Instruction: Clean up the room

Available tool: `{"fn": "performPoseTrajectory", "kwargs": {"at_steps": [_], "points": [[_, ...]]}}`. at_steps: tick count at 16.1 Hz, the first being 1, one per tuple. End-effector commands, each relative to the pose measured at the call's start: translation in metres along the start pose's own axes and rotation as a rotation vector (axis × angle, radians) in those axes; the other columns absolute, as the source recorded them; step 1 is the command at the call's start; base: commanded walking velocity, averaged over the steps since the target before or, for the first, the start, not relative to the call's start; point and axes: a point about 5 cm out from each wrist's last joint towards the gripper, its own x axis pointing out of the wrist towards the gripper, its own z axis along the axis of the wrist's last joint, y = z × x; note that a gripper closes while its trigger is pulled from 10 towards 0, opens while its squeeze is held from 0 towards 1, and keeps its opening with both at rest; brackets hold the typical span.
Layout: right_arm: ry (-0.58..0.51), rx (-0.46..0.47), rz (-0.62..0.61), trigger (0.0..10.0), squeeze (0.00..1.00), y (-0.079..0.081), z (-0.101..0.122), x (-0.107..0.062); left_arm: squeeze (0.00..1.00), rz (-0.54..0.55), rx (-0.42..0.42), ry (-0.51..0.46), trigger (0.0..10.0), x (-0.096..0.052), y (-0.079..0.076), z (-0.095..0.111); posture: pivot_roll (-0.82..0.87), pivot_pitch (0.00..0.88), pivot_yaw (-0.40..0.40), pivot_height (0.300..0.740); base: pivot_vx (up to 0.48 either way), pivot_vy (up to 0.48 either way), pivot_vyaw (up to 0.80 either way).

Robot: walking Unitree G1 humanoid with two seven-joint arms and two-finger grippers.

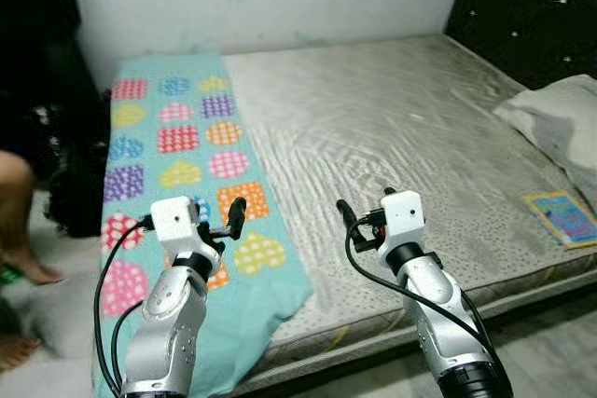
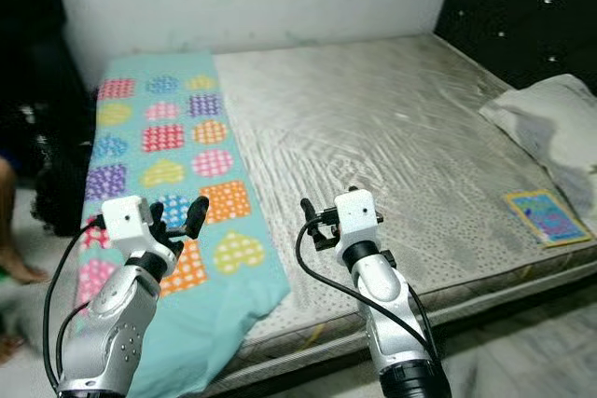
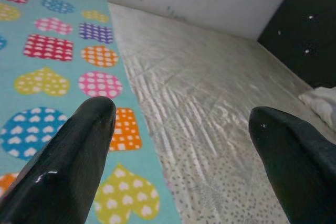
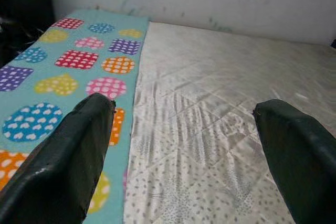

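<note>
- Blanket [image 1: 182, 151]: teal cloth printed with hearts, squares and circles of polka dots. It lies in a long strip down the left side of the mattress, from the far wall to the near edge, where its corner spills over towards the floor.
- Handling, my judgement: soft, light, limp; it will sag and bunch when lifted, not fragile. The best hold looks like the near corner or the long right-hand edge, pinched through a fold.
- Booklet [image 1: 562, 216]: thin, flat and colourful, at the near right corner of the bed. Its cover printing is too small to read. Likely light and bendable, hard to pinch while it lies flat.
- Pillow [image 1: 560, 118]: pale and soft, at the right side, beyond the booklet.
- Mattress [image 1: 392, 128]: grey quilted surface with small dots; no label or brand legible anywhere.
- My left gripper [image 1: 231, 221]: fingers spread apart, holding nothing, raised over the blanket's near end.
- My right gripper [image 1: 347, 221]: fingers likewise apart and empty, above the bare mattress just right of the blanket's edge.
- Headboard [image 1: 532, 6]: dark, studded, far right.
- Person's leg [image 1: 17, 221]: bare, at the far left beside the bed.
</note>
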Motion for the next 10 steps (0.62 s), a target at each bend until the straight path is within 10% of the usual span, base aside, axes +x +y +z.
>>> {"fn": "performPoseTrajectory", "kwargs": {"at_steps": [1,8,10], "points": [[-0.007,0.000,0.003,10.0,0.00,0.001,0.003,0.002,0.00,0.030,0.051,-0.034,10.0,-0.003,0.006,0.008,-0.16,0.000,-0.005,0.740,0.000,0.000,0.00],[0.038,0.003,0.065,10.0,0.00,0.005,-0.004,-0.002,0.00,0.073,0.125,-0.100,10.0,-0.033,0.017,0.017,-0.07,0.000,-0.093,0.740,0.000,0.000,0.00],[0.037,0.002,0.110,10.0,0.00,0.012,-0.001,0.004,0.00,0.174,0.200,-0.119,10.0,-0.044,0.041,0.021,-0.06,0.000,-0.111,0.740,0.000,0.000,0.00]]}}
